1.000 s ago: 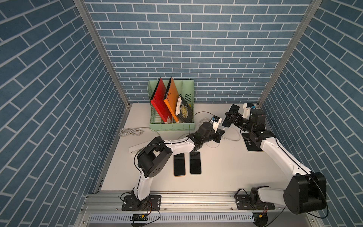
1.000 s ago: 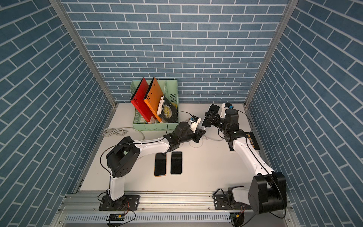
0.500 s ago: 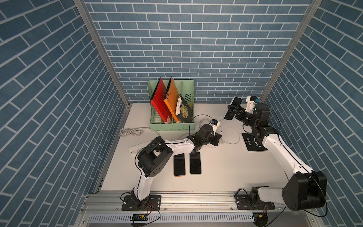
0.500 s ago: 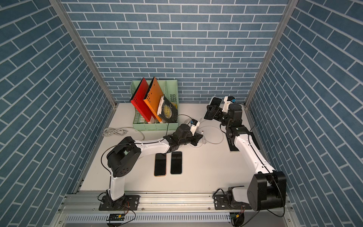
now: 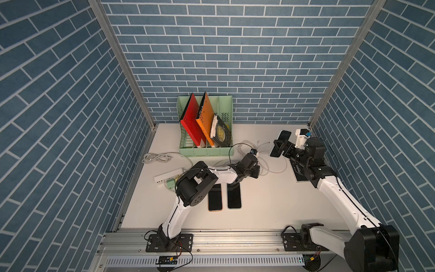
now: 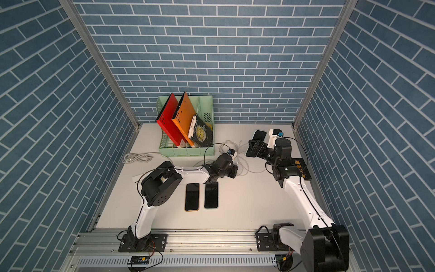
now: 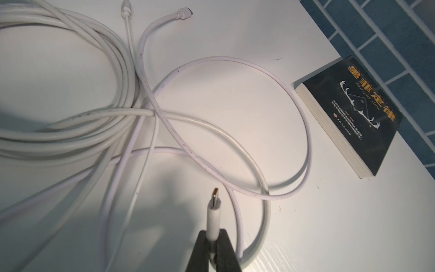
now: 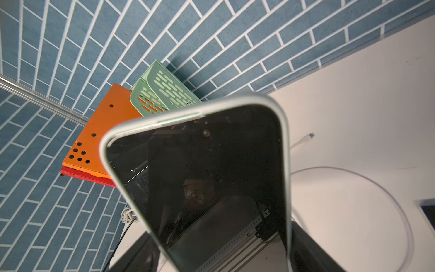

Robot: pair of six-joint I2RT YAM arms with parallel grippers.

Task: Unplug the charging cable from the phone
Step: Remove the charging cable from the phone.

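Observation:
My right gripper (image 8: 219, 254) is shut on the phone (image 8: 211, 176), a dark-screened one in a pale case, with a finger on each long edge. Both top views show the phone (image 5: 284, 136) (image 6: 259, 136) held above the table at the back right. Its port is out of sight. My left gripper (image 7: 213, 233) is shut on the white plug (image 7: 213, 212) of the charging cable (image 7: 235, 63). The plug's metal tip is bare and points over the cable's loops on the table. In a top view the left gripper (image 5: 256, 172) sits low at mid-table, well apart from the phone.
Two more phones (image 5: 215, 196) (image 5: 234, 195) lie face up near the front. A green file rack (image 5: 204, 150) with red and orange folders stands at the back. A black book (image 7: 348, 117) lies under the right arm. A power strip (image 5: 168, 176) and a coiled grey cord (image 5: 156, 157) lie at the left.
My left gripper has drawn back toward the front with the plug, widening the gap to the phone. The right gripper lifted the phone, then brought it down a little.

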